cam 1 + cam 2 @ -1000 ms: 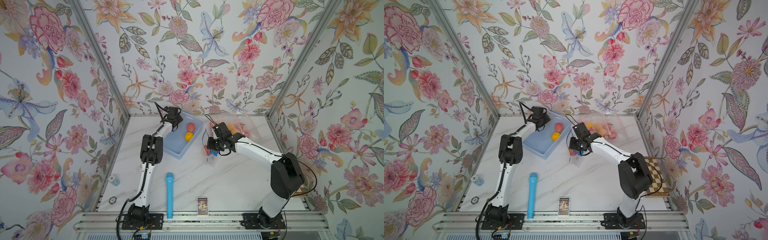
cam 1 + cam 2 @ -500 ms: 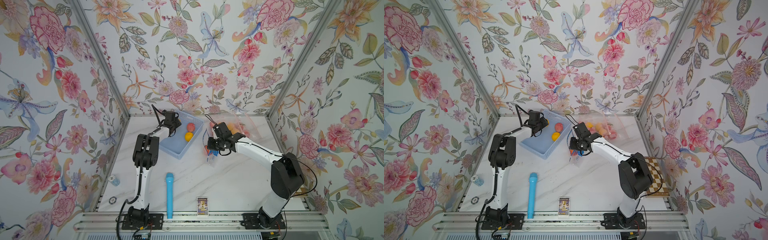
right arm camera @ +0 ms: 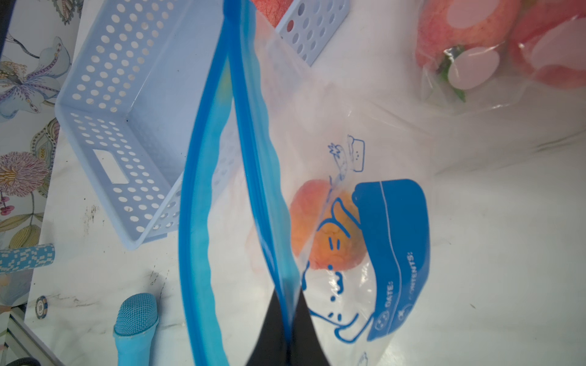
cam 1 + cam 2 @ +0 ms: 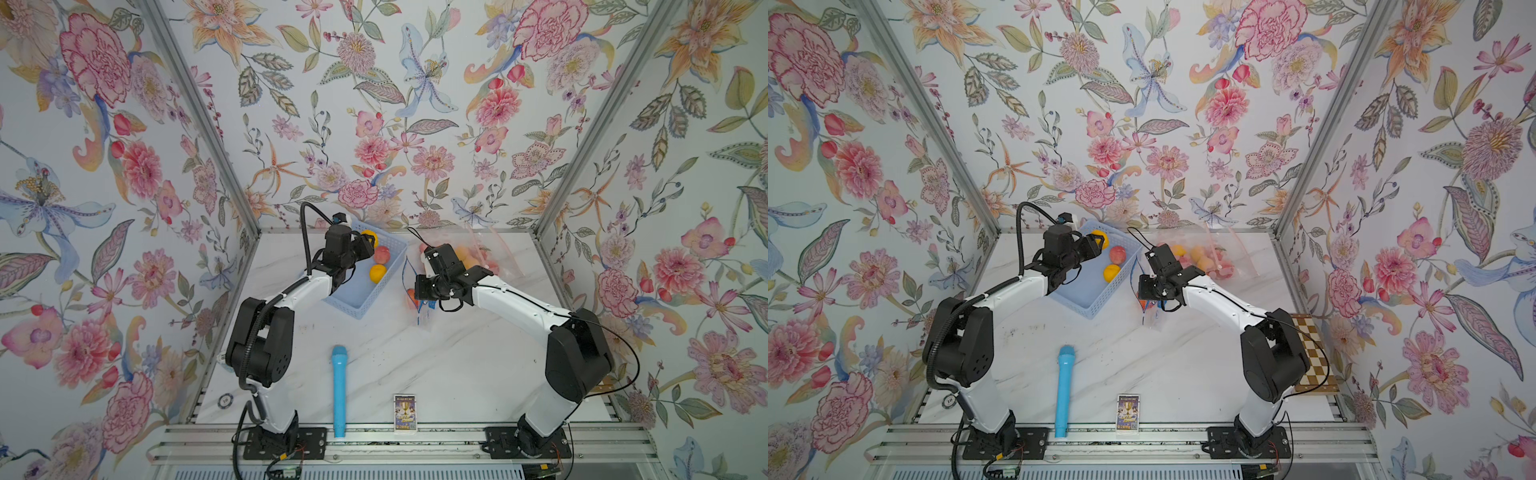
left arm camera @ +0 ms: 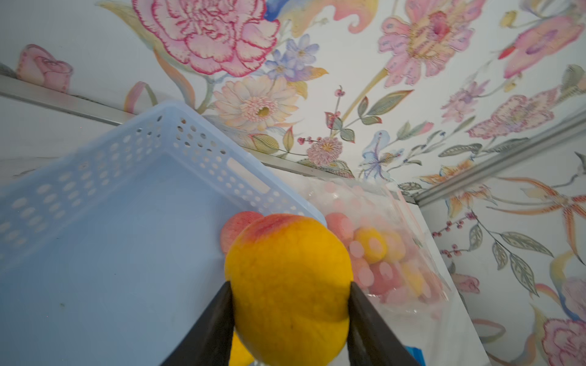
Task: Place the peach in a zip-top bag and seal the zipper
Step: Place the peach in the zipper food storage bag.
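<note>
Top views both show, nearest the front rail, a blue microphone (image 4: 338,390), a small card (image 4: 404,411) and a poker chip (image 4: 225,400) lying well apart on the bench (image 4: 457,365). Farther in, the right end effector (image 3: 288,304) is shut on one blue zipper strip (image 3: 253,158) of the zip-top bag (image 3: 317,142). The other strip (image 3: 196,221) bows away from it, so the mouth stands open toward the basket (image 4: 361,299). A peach-coloured fruit (image 3: 326,225) shows through the clear wall and seems to lie inside already. Beyond that, the left end effector (image 5: 289,285) grips the peach (image 5: 285,253) between its two black fingers, over the far end of the basket. A red fruit (image 4: 381,252) and an orange one (image 4: 377,273) rest loose on the basket floor. At the back wall sits a large clear sack of fruit (image 4: 478,257). I judge the task roughly halfway: the peach is picked and the bag is held open. Still to do are the carry across, the drop through the mouth, the release and the pressing shut of the zipper. Against a second ago, the left arm's elbow has swung lower and toward the front. The peach now shows past the wrist in the top view. The right arm and bag have not moved.
</note>
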Robot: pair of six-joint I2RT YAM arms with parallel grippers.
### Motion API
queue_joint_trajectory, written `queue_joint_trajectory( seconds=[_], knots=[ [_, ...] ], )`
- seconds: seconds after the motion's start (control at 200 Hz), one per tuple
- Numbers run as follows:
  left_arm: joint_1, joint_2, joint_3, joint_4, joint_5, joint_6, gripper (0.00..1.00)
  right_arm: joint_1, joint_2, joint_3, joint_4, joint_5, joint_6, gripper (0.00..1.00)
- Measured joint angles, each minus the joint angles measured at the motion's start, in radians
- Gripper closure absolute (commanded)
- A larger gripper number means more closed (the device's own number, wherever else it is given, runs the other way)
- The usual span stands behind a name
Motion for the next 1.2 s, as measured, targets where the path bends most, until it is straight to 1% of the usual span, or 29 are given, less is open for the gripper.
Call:
queue_joint_trajectory(
  seconds=[0.135, 0.27, 0.501, 0.676, 0.871, 1.036, 1.201],
  knots=[
    [-0.061, -0.100, -0.068, -0.010, 0.057, 0.034, 0.49, 0.024, -0.013, 0.000, 0.003, 0.001, -0.039, 1.00],
    [-0.118, -0.177, -0.131, -0.013, 0.101, 0.037, 0.49, 0.036, -0.014, 0.000, 0.002, 0.004, -0.060, 1.00],
    [-0.195, -0.272, -0.192, -0.035, 0.112, 0.036, 0.49, 0.037, -0.014, 0.002, 0.003, 0.007, -0.074, 1.00],
    [-0.219, -0.278, -0.197, -0.061, 0.125, 0.036, 0.49, 0.039, -0.014, 0.018, 0.003, 0.007, -0.078, 1.00],
    [-0.222, -0.276, -0.214, -0.087, 0.129, 0.036, 0.48, 0.046, -0.014, 0.027, 0.004, 0.016, -0.078, 1.00],
    [-0.225, -0.276, -0.250, -0.124, 0.101, 0.043, 0.48, 0.050, -0.014, 0.027, 0.003, 0.023, -0.078, 1.00],
    [-0.225, -0.272, -0.256, -0.172, 0.058, 0.067, 0.47, 0.050, -0.014, 0.029, 0.006, 0.023, -0.077, 1.00]
  ],
)
